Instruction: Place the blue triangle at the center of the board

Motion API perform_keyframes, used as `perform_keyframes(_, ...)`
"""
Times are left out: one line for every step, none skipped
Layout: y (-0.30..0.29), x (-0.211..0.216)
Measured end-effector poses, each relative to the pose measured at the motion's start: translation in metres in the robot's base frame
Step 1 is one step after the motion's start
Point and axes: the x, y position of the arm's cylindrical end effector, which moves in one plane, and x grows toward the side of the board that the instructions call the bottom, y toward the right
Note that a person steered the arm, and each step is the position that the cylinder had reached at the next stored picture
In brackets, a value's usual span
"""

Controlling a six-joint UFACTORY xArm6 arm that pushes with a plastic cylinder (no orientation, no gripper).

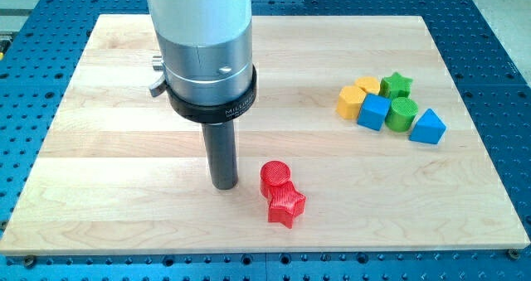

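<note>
Blue triangle [427,127] sat far off at the view's right, touching the green cylinder [401,114] in that cluster. No jaws on this rig, nothing held; my tip [223,184] was beside the red cylinder [275,176]. Looked like the approach step, so next it'd need to get round the triangle's right side.

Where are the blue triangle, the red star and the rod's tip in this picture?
blue triangle [428,128]: camera view, on its front face.
red star [286,204]: camera view, on its top face.
my tip [224,185]: camera view, the rod's lower end, left of the red blocks.
</note>
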Motion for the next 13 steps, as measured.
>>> perform_keyframes(0.0, 0.0)
perform_keyframes(0.002, 0.0)
perform_keyframes(0.01, 0.002)
perform_keyframes(0.002, 0.004)
perform_keyframes(-0.001, 0.004)
perform_keyframes(0.016, -0.01)
perform_keyframes(0.099, -0.021)
perform_keyframes(0.196, -0.021)
perform_keyframes(0.276, -0.027)
perform_keyframes(0.322, -0.045)
perform_keyframes(0.324, -0.078)
perform_keyframes(0.284, -0.085)
perform_keyframes(0.232, -0.074)
